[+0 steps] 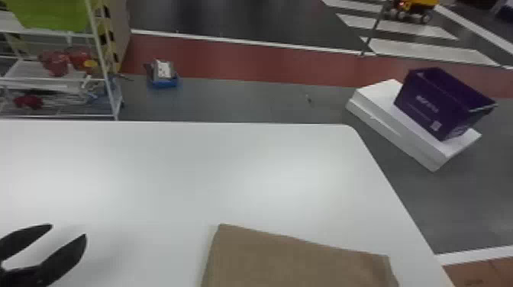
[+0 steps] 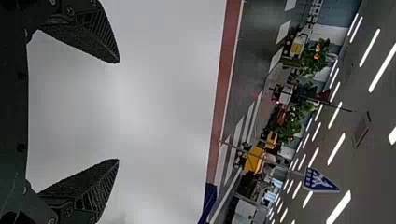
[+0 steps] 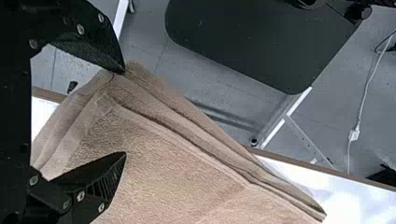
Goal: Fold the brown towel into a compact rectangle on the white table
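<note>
At the lower left of the head view, my left gripper (image 1: pixel 68 244) stands open above the white table (image 1: pixel 171 171), well to the left of the brown towel (image 1: pixel 297 259). The towel lies near the table's right side, its lower part cut off by the bottom edge. The left wrist view has the left gripper (image 2: pixel 116 111) with its fingers wide apart and nothing between them. In the right wrist view my right gripper (image 3: pixel 125 112) is open at the layered corner of the towel (image 3: pixel 154 158), one fingertip against the folded edges, the other over the cloth.
Beyond the table's right edge, a purple box (image 1: pixel 431 107) rests on a white block (image 1: pixel 397 133) on the floor. A wire shelf (image 1: pixel 57 82) stands past the far left edge. A dark board (image 3: pixel 252 42) appears beside the table in the right wrist view.
</note>
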